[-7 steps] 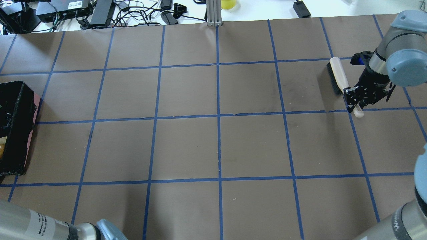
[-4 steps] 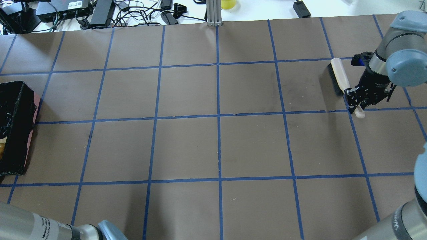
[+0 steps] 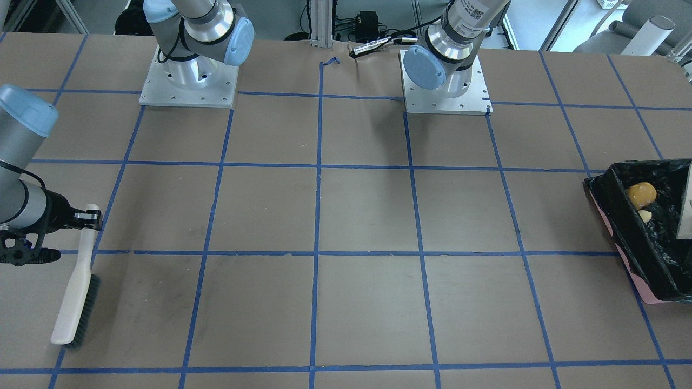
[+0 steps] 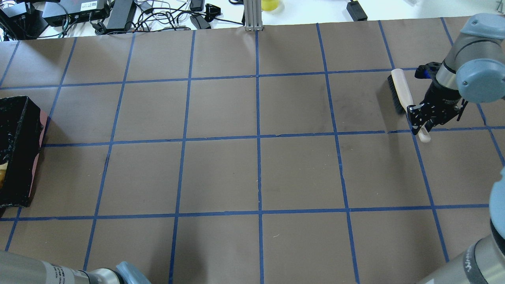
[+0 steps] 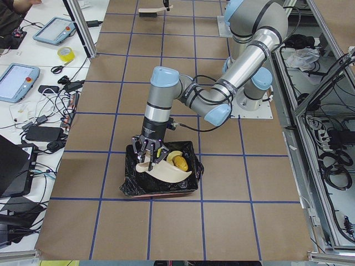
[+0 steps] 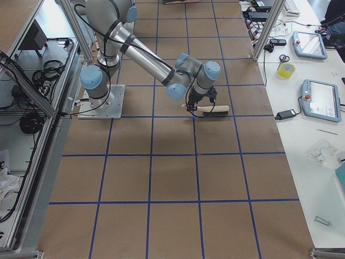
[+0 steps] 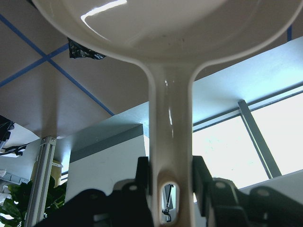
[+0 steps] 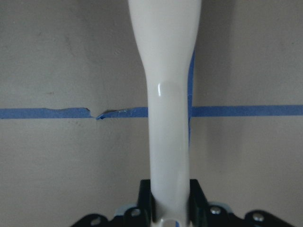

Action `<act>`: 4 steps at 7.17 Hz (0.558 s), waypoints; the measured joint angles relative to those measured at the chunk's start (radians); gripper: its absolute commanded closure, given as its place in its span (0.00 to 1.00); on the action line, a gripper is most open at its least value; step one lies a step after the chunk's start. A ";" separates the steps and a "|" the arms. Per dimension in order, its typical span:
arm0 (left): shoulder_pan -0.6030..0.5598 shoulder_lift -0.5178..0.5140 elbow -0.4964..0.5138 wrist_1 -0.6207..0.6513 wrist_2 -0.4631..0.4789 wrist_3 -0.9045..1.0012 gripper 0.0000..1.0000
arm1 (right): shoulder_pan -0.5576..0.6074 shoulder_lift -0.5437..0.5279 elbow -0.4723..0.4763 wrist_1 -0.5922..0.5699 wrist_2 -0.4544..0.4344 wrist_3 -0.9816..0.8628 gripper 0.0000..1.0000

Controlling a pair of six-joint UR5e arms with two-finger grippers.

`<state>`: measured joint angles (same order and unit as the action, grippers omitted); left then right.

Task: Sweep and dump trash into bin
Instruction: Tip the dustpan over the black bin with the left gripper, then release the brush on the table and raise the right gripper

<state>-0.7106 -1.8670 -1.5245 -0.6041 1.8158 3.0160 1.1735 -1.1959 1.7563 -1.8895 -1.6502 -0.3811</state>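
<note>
The left tool (image 7: 170, 177) is shut tight on the thin handle of the dustpan (image 5: 166, 173). Its two fingers press the handle from both sides. The pan hangs just below the tool, right over the bin (image 3: 638, 254). From the side it looks very near the black bag, and I cannot tell if it touches it.

Under the pan, inside the bin, lies the shiny brown bread lump (image 3: 641, 195). A small pale piece (image 3: 645, 215) lies just beside it. I cannot see the yellow sponge. It may be hidden under the pan.

The right tool (image 8: 171, 198) is far from the bin, at the other end of the surface (image 4: 256, 173). It is clamped on the brush (image 4: 399, 90), near the end of the white handle. The bristle end sticks out past the tool, low to the surface. I cannot tell if the bristles touch it.

I think the dumping is nearly done. Here is what could go wrong. If the left tool pulls the pan away sideways, the pan edge could catch the crinkly bag and drag or tip the bin. If a piece is stuck in the pan, it could fall out onto the surface. The brush is held far from its bristles, so a hard push could twist it in the right tool.
</note>
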 measured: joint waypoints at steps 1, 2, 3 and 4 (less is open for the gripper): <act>-0.001 0.014 -0.026 0.035 0.001 0.009 1.00 | 0.000 0.000 0.000 0.000 -0.007 -0.001 0.34; -0.002 0.025 -0.041 0.054 0.002 0.019 1.00 | 0.000 0.000 0.000 0.000 -0.011 -0.001 0.25; -0.009 0.035 -0.049 0.064 0.016 0.024 1.00 | 0.000 -0.002 -0.002 0.000 -0.014 -0.001 0.07; -0.032 0.048 -0.053 0.074 0.058 0.025 1.00 | 0.000 -0.010 -0.009 0.001 -0.014 0.000 0.00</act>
<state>-0.7427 -1.8193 -1.5774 -0.5303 1.8735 3.0405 1.1736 -1.2060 1.7475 -1.8882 -1.6640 -0.3813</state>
